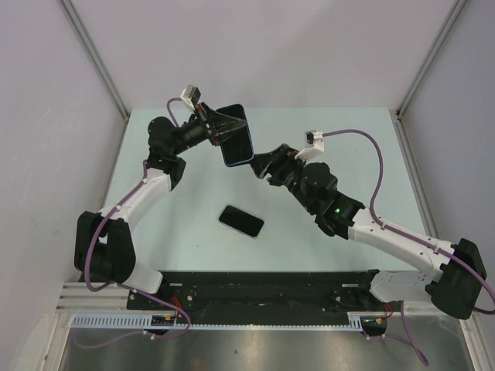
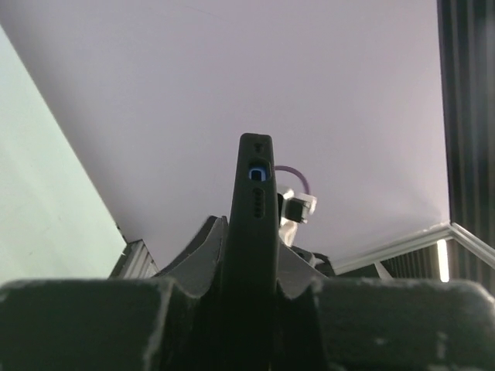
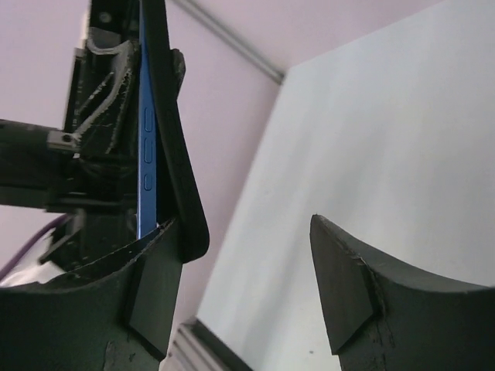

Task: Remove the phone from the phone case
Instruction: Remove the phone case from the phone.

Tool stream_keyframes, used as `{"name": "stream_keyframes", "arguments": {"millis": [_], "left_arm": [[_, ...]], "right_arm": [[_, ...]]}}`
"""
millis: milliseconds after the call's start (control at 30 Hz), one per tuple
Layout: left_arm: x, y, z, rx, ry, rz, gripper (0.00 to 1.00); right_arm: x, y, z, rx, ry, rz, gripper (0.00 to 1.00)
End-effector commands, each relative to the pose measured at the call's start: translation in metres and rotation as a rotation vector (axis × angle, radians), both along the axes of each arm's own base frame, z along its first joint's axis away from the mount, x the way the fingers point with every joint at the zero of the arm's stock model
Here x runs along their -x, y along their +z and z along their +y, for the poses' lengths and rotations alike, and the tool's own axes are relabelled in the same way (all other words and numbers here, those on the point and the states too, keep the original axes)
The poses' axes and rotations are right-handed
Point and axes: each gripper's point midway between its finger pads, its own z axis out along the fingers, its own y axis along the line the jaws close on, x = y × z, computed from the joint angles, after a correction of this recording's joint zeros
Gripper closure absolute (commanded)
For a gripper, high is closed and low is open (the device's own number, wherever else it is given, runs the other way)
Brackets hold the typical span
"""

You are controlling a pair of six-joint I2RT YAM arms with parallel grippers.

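Note:
My left gripper (image 1: 224,127) holds a blue phone (image 3: 146,154) in its black phone case (image 1: 236,135) up above the far middle of the table. In the left wrist view the case (image 2: 255,232) stands edge-on between the shut fingers, with the phone's blue showing through a port hole. In the right wrist view the case's lower corner (image 3: 182,209) curves away from the phone's blue edge. My right gripper (image 3: 244,224) is open. Its left finger (image 3: 151,286) sits right beside that corner, which lies between the fingers. From above, the right gripper (image 1: 261,164) sits just below and right of the phone.
A second dark flat phone-like slab (image 1: 241,221) lies on the pale green table (image 1: 178,232), nearer the arms' bases. Grey walls and metal frame posts (image 1: 97,58) enclose the table on three sides.

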Motion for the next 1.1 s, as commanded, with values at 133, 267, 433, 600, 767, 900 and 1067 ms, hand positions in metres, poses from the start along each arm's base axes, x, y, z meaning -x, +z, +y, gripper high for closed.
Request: {"name": "stream_keyframes", "arguments": {"millis": [133, 267, 433, 600, 767, 900, 1067], "left_arm": [[0.085, 0.105, -0.001, 0.201, -0.185, -0.181, 1.00], [0.085, 0.102, -0.001, 0.203, -0.181, -0.179, 1.00], [0.083, 0.095, -0.002, 0.197, -0.174, -0.161, 1.00], [0.081, 0.079, -0.004, 0.185, -0.175, -0.130, 1.00], [0.079, 0.065, -0.005, 0.155, -0.158, -0.140, 0.98], [0.071, 0.050, -0.009, 0.107, -0.136, -0.132, 0.75], [0.060, 0.029, -0.015, 0.073, -0.122, -0.104, 0.25]], "right_arm": [[0.023, -0.054, 0.036, -0.092, 0.348, 0.096, 0.32], [0.015, -0.041, 0.046, -0.201, 0.388, 0.077, 0.34], [0.007, -0.029, 0.060, -0.260, 0.433, 0.062, 0.38], [0.008, -0.016, 0.058, -0.291, 0.460, 0.042, 0.67], [0.002, -0.027, 0.030, -0.181, 0.329, 0.066, 1.00], [0.001, -0.028, -0.006, -0.075, 0.186, 0.063, 1.00], [-0.006, -0.052, -0.038, -0.015, 0.081, 0.133, 1.00]]}}
